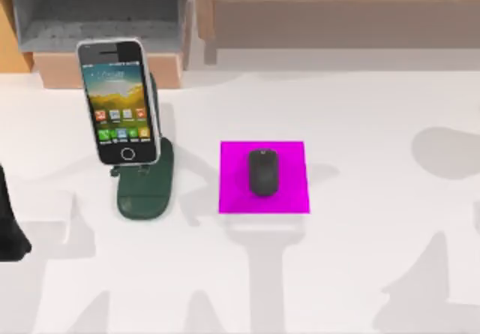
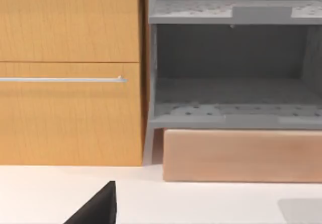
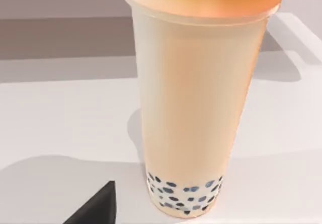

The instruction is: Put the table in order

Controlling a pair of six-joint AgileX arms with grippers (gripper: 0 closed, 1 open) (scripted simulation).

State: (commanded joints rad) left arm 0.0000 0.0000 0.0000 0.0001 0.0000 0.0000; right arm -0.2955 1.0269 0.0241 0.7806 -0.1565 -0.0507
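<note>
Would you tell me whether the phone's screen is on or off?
On: the phone, propped on its dark green stand, shows lit app icons.

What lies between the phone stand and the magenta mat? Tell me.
Bare white table, crossed by shadow, separates the phone stand from the magenta mat in the top view.

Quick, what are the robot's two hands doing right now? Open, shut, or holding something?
Left gripper: at the table's left edge; cannot be told.
Right gripper: close beside the bubble tea cup; cannot be told.
</note>
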